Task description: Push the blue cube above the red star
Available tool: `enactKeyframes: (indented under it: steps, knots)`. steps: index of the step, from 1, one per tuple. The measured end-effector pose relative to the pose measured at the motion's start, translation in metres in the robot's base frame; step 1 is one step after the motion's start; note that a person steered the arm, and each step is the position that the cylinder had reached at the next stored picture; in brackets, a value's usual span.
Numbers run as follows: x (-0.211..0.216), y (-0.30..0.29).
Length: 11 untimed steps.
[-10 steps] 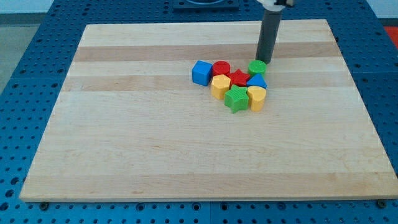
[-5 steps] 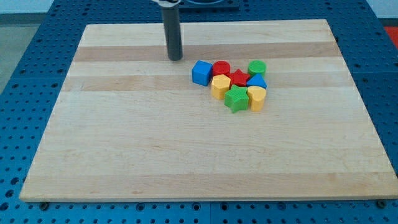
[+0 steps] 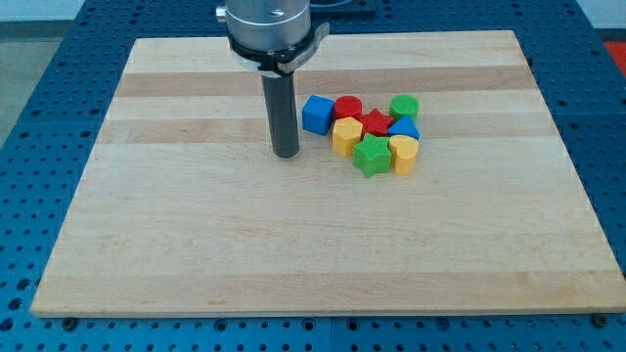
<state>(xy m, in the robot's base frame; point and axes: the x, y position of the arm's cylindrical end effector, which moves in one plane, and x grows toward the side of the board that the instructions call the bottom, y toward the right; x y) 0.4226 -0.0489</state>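
The blue cube (image 3: 316, 114) sits at the left end of a tight cluster of blocks near the board's middle. The red star (image 3: 377, 123) lies in the cluster's centre, to the right of the cube, with a red cylinder (image 3: 347, 107) between them at the top. My tip (image 3: 286, 154) rests on the board just left of and slightly below the blue cube, with a small gap between them.
Around the red star lie a green cylinder (image 3: 404, 106), a second blue block (image 3: 404, 127), a yellow block (image 3: 346, 136), a green star (image 3: 371, 154) and another yellow block (image 3: 403, 154). The wooden board (image 3: 196, 235) lies on a blue perforated table.
My tip moved from beside the green cylinder leftward across the board's top, then down to the left of the blue cube. No block has moved.
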Motion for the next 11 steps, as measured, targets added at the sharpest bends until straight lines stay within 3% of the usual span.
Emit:
enactKeyframes:
  steps: [6, 11]
  knots:
    - [-0.087, 0.024]
    - [-0.138, 0.088]
